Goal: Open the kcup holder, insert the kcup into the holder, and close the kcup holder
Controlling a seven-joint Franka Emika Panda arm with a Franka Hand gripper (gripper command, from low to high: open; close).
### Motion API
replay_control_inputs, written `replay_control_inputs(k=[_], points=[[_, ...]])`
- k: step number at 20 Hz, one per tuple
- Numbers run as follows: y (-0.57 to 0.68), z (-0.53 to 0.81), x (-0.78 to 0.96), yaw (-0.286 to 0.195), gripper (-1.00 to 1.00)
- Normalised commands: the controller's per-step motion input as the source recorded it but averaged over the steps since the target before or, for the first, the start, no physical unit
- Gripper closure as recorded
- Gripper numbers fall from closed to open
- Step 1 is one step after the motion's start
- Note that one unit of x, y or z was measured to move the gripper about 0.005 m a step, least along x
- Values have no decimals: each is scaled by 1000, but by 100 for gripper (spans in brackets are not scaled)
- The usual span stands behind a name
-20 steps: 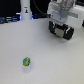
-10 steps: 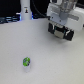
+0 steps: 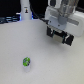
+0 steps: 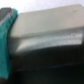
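Robot gripper [image 3: 59,36] hanging at two o'clock, grip state unclear, kcup [image 3: 26,62] sitting on white table [image 3: 55,62] at seven o'clock

The robot's arm end is a blocky white-and-light-grey housing. Beneath it hangs the gripper [image 3: 60,36], black and boxy, with small pale patches on its face.

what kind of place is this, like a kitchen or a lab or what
Most likely a robot lab test bench rather than a kitchen. A robot gripper hangs over a plain white table, with only a small green kcup and a white bottle-like post set out.
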Motion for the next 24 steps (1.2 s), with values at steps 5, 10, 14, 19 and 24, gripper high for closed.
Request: replay_control_inputs(k=[5, 10, 14, 19, 24], points=[[-474, 33, 669, -19, 100], [-104, 106, 174, -21, -100], [-356, 240, 218, -89, -100], [-693, 232, 280, -174, -100], [-711, 92, 177, -203, -100]])
